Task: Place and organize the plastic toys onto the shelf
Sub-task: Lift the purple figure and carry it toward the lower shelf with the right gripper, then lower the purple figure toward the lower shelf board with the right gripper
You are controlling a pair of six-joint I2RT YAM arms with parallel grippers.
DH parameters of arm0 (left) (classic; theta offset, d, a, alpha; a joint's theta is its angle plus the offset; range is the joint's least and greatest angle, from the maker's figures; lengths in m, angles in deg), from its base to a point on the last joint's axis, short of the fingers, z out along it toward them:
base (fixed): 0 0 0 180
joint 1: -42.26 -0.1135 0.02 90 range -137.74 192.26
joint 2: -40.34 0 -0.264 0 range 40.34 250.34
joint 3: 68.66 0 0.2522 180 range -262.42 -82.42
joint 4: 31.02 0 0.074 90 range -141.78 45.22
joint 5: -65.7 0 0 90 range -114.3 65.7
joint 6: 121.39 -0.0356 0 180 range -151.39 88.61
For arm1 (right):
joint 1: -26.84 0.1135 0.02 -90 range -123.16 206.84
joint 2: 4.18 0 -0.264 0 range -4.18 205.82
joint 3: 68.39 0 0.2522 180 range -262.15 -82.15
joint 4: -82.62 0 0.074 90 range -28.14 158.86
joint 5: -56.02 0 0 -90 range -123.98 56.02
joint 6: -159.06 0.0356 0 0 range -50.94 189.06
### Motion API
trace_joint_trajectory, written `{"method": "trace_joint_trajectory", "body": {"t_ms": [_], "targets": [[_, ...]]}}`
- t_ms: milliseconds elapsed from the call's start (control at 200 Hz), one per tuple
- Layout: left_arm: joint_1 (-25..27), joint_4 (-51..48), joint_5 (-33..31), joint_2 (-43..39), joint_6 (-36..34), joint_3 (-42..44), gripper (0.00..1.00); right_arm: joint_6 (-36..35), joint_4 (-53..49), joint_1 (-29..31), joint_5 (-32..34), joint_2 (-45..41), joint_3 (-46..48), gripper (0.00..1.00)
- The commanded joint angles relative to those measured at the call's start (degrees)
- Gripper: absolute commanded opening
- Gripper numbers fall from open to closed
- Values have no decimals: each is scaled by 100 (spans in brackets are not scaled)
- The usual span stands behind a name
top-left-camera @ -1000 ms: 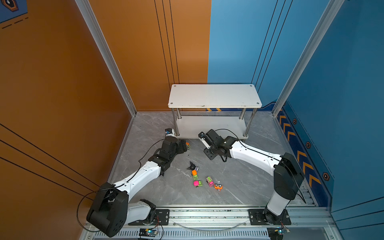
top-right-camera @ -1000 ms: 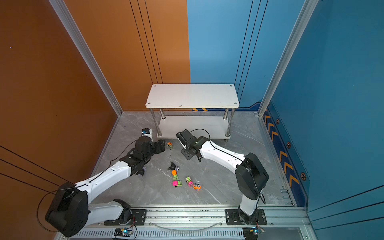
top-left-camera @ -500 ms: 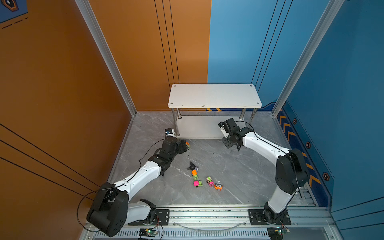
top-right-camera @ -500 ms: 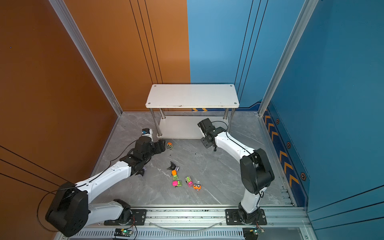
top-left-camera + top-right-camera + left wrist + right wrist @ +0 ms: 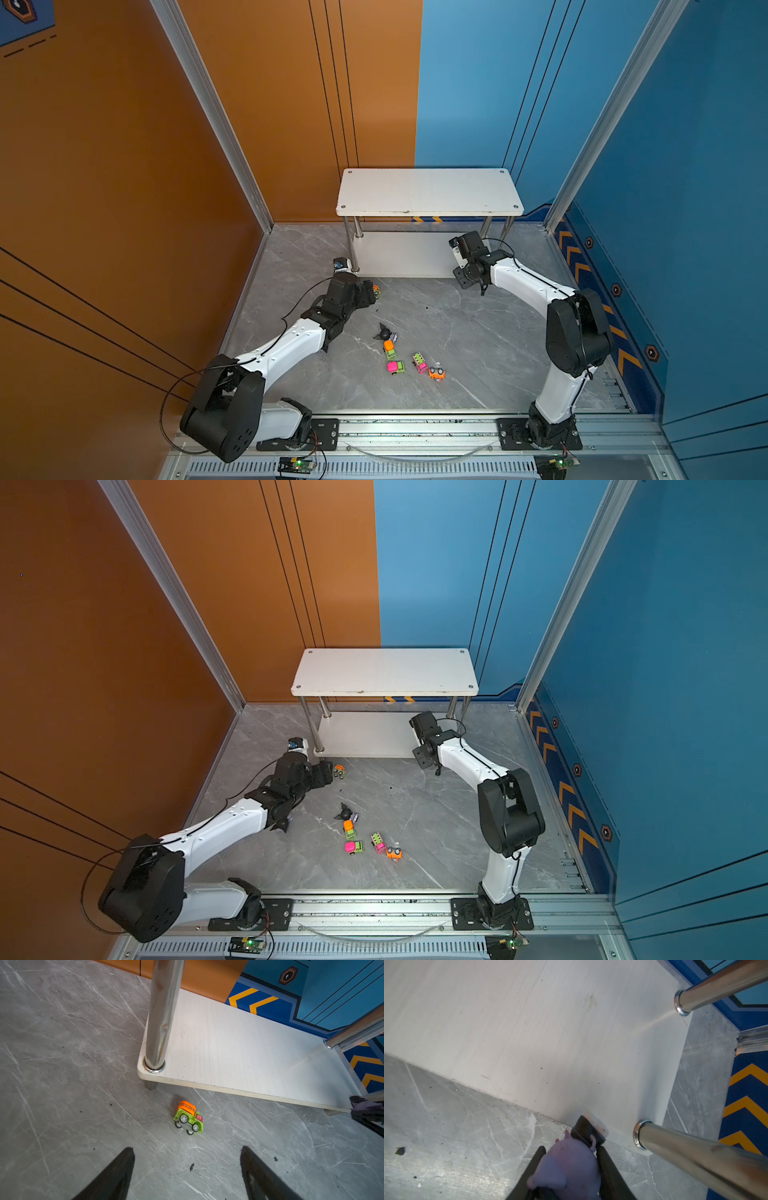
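At the back of the floor [image 5: 457,332]: shelf [image 5: 428,191]. Just before its front left post [image 5: 160,1012], down on the floor: lone toy car [image 5: 188,1118], left gripper [image 5: 187,1148] close on its left, not touching. Nearer the middle: figurine [image 5: 385,332], with four toy cars [image 5: 419,362] clustered just in front. At the front edge of the lower board [image 5: 529,1032], beside the front right post: right gripper [image 5: 571,1147], second figurine [image 5: 566,1163] pinched between its fingers.

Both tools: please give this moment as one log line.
left tool: open, near tipped green-orange plastic truck | right tool: grips black-and-lilac plastic figurine, at lower board of white two-tier shelf
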Motion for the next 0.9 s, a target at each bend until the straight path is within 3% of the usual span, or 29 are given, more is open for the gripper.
{"method": "trace_joint_trajectory", "body": {"t_ms": [0,641,896], "targets": [[31,-46,117,88,73,-166,82,221,170,-99,85,127,-215,13],[107,-123,124,230,76,-298,81,381,205,-252,84,613,-517,15],[111,-134,119,222,82,-299,81,377,177,-265,21,622,-516,38]]}}
